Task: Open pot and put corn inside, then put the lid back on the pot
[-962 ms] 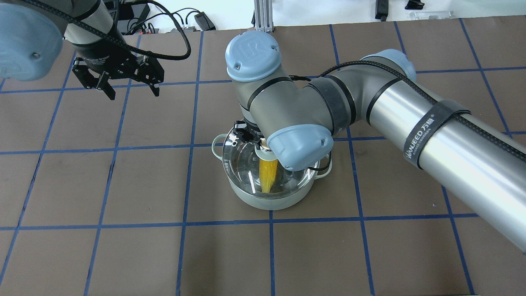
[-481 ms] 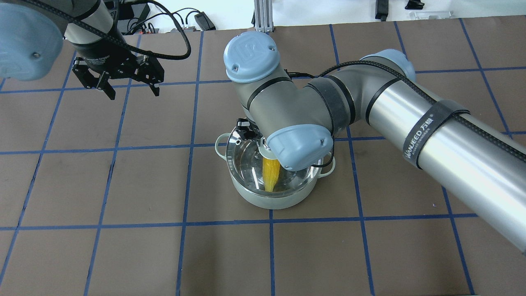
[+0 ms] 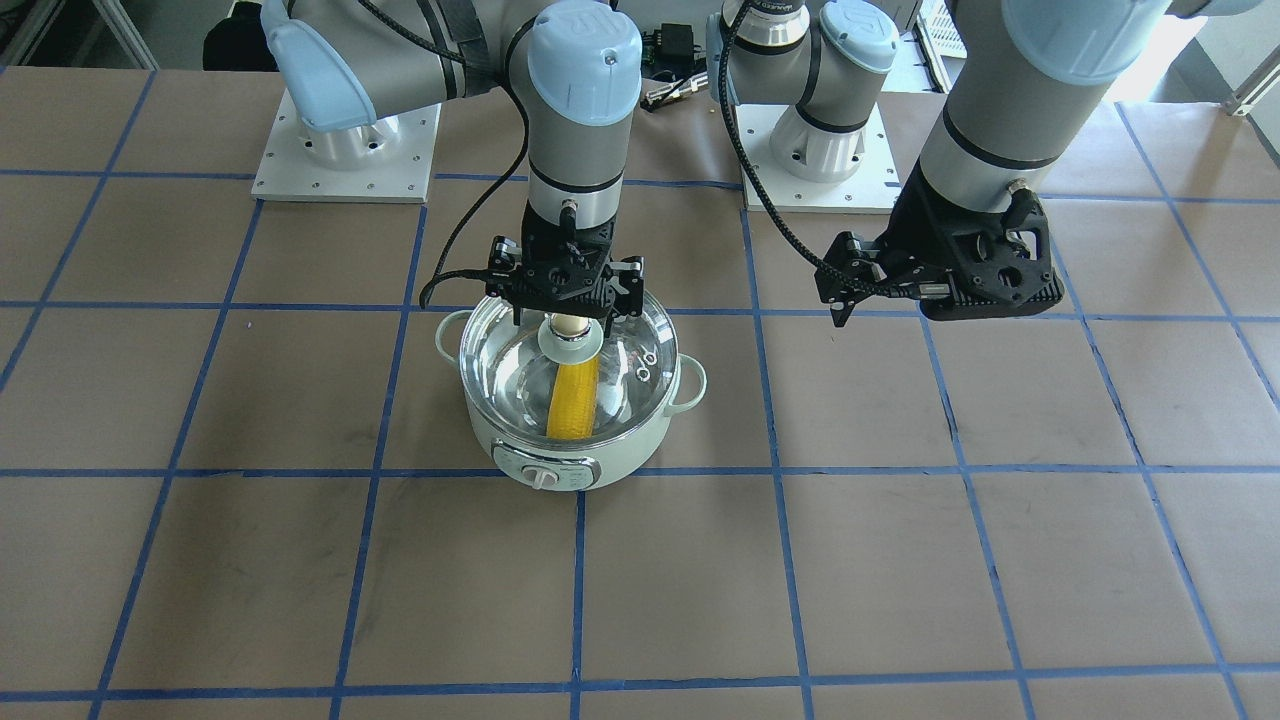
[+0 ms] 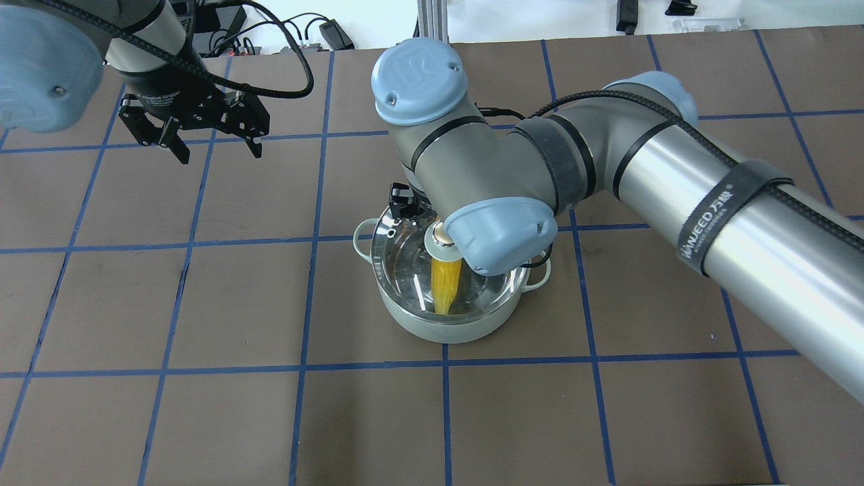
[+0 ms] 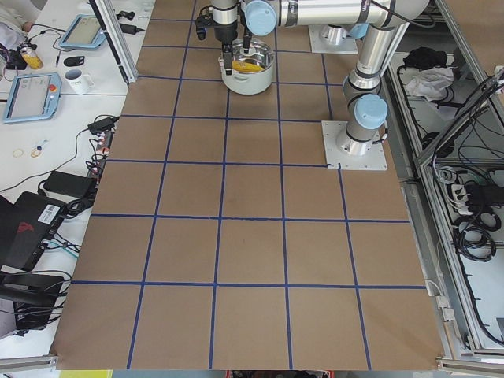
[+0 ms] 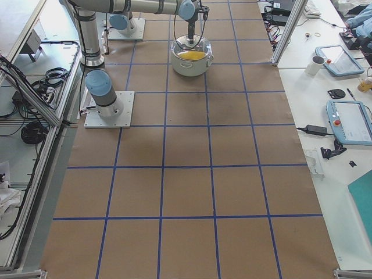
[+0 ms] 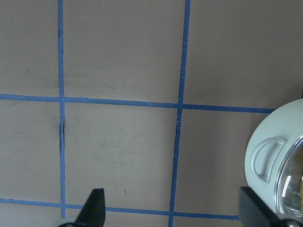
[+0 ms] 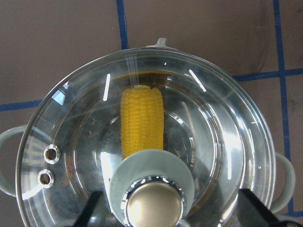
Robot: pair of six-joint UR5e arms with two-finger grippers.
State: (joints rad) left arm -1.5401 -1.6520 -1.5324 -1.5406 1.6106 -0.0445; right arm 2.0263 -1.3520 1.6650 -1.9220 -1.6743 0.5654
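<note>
Since half a second earlier the right arm (image 4: pixel 675 169) had lifted its wrist a little toward the far edge of the table (image 4: pixel 202 304), baring more of the lid's knob (image 4: pixel 442 236). The pot and the left arm lay as before.

At the left, toward the table's far edge, the left end effector (image 4: pixel 220 156) hung over bare table, its black fingers spread wide with nothing between them. Pale lettering on its body was too small to read.

Well in from the table's edges stood the pot (image 4: pixel 412 327), round, pale mint-green and smooth, with a loop handle (image 3: pixel 692 385) on each side. A silver front panel (image 3: pixel 575 472) carried a white dial (image 3: pixel 545 479). The corn (image 3: pixel 573 400) lay inside on the shiny steel floor, bright yellow with ridged rows of kernels, its length running front to back. The lid (image 8: pixel 213 123) sat on the rim: clear, domed glass streaked with reflections, two metal-ringed vent holes (image 8: pixel 51 152) near one side, and a pale green knob base under a gold-metallic top. The right end effector (image 3: pixel 563 320) stood just above the knob, fingers set apart on either side of it and not closed on it.

At the right, the blue joint cap (image 4: pixel 418 79) bore a raised "UR" mark. A black strap (image 4: pixel 725 216) round the silver tube read "WANJEED", followed by Chinese characters. The brown table was matte and scuffed, gridded with blue tape (image 4: pixel 202 370).
</note>
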